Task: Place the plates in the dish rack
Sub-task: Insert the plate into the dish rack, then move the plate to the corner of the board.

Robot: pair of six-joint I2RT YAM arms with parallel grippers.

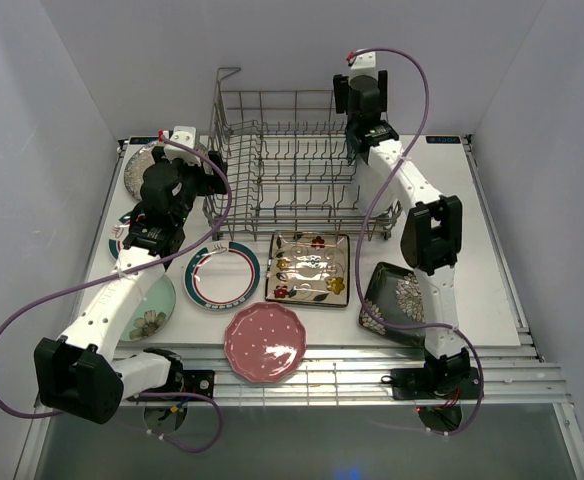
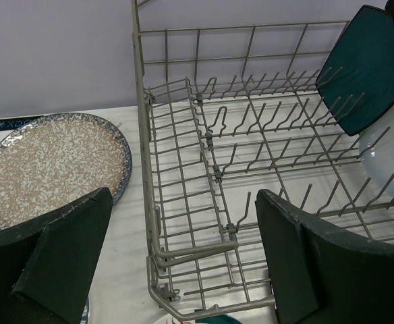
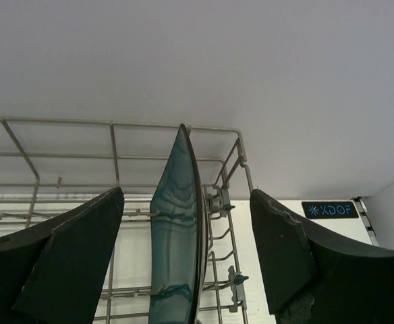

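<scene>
The grey wire dish rack (image 1: pixel 292 165) stands at the back middle. In the right wrist view a teal plate (image 3: pixel 177 229) stands on edge in the rack's far right corner, between my right gripper's (image 3: pixel 187 250) open jaws, which do not touch it. In the left wrist view the teal plate (image 2: pixel 369 67) stands in the tines with a white plate (image 2: pixel 386 155) beside it. My left gripper (image 2: pixel 183 263) is open and empty over the rack's left near corner (image 2: pixel 163 270). A speckled round plate (image 2: pixel 55 158) lies left of the rack.
On the table in front of the rack lie a teal-rimmed white plate (image 1: pixel 222 275), a cream floral square plate (image 1: pixel 307 268), a black floral square plate (image 1: pixel 392 298), a pink scalloped plate (image 1: pixel 264 342) and a pale green plate (image 1: pixel 152 305). Walls close in on three sides.
</scene>
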